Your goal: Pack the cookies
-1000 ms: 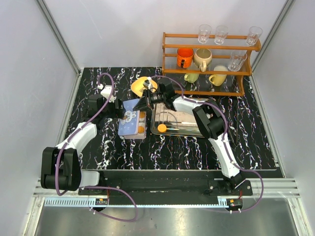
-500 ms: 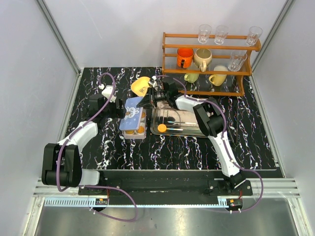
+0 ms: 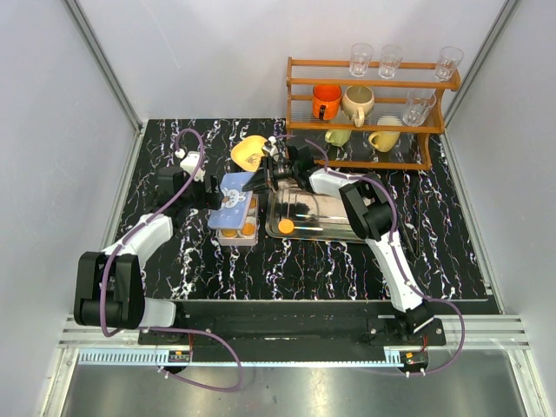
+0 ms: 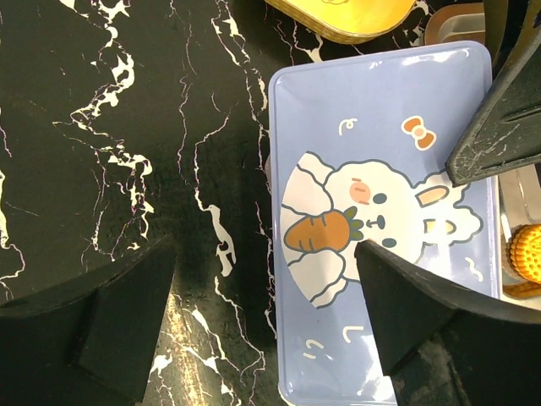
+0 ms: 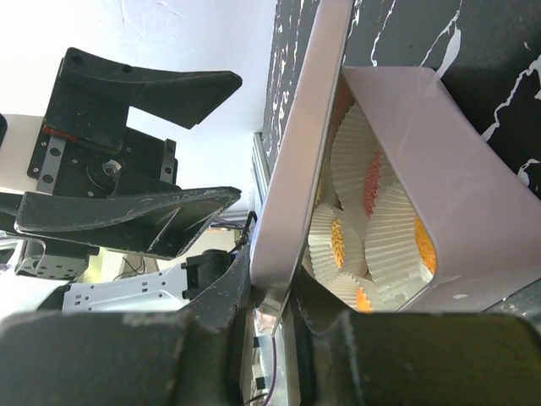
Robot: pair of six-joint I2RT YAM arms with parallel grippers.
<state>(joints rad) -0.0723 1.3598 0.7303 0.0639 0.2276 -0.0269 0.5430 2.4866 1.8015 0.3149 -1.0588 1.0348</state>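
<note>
A pale box (image 3: 234,228) sits left of centre under a blue bunny-print lid (image 3: 231,201). My right gripper (image 3: 261,180) is shut on the lid's right edge (image 5: 296,169) and holds that side lifted off the box wall (image 5: 456,194). Through the gap, white paper cups hold orange cookies (image 5: 336,241) and a pink one (image 5: 370,182). Two orange cookies (image 3: 248,228) show at the box's near end. Another cookie (image 3: 285,225) lies on the metal tray (image 3: 334,233). My left gripper (image 3: 212,193) is open, its fingers (image 4: 439,313) straddling the lid's left edge (image 4: 283,254).
A yellow dish (image 3: 249,149) lies just behind the box. A wooden rack (image 3: 369,113) with mugs and glasses stands at the back right. A thin utensil (image 3: 317,217) lies in the tray. The marbled black tabletop (image 4: 127,127) extends left of the box.
My right gripper has shifted slightly back and right with the lid, which has settled lower over the box. The tray has stayed in place. The left gripper stays open beside the lid.
</note>
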